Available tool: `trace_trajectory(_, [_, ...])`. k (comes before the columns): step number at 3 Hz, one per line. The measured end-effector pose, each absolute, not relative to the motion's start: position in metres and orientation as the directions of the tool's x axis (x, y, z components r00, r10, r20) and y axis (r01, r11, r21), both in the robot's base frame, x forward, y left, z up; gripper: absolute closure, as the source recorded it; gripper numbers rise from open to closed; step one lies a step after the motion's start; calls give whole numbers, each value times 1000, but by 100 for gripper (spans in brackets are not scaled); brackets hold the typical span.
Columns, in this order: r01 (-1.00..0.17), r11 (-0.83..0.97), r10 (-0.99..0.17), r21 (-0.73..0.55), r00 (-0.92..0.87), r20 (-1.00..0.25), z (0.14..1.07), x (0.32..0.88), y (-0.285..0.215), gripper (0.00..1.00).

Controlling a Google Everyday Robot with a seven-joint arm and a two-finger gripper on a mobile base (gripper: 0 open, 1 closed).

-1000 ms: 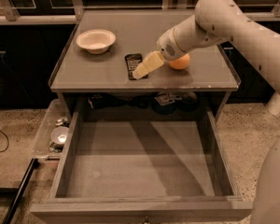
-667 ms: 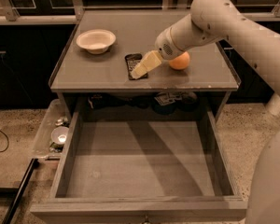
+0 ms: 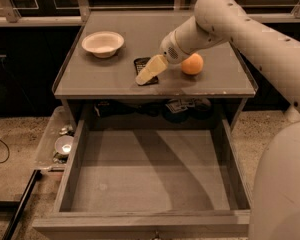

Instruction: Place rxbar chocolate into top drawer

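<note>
The rxbar chocolate [image 3: 140, 64] is a small flat black wrapper lying on the grey table top [image 3: 100, 79], near the middle. My gripper [image 3: 146, 74] reaches down from the right and its pale fingers cover the bar's right and near part. The top drawer [image 3: 150, 176] is pulled out wide below the table top, with a flat grey bottom and nothing in it. Its small knob [image 3: 155, 233] shows at the front edge.
An orange ball [image 3: 192, 64] sits on the table just right of the gripper. A white bowl [image 3: 103, 43] stands at the back left. A clear plastic bin [image 3: 57, 144] of small items lies on the floor left of the drawer. My arm [image 3: 250, 34] crosses the right side.
The gripper has lowered slightly toward the bar's near end. The bar, ball and bowl have not moved.
</note>
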State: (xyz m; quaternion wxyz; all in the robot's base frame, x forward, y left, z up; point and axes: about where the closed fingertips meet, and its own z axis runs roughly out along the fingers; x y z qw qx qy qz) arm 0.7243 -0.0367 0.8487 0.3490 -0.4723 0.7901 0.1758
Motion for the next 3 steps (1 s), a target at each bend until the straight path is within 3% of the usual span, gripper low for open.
trace_trajectory(3, [-865,500,-646,-43,-340,-683,828,743,-34,0])
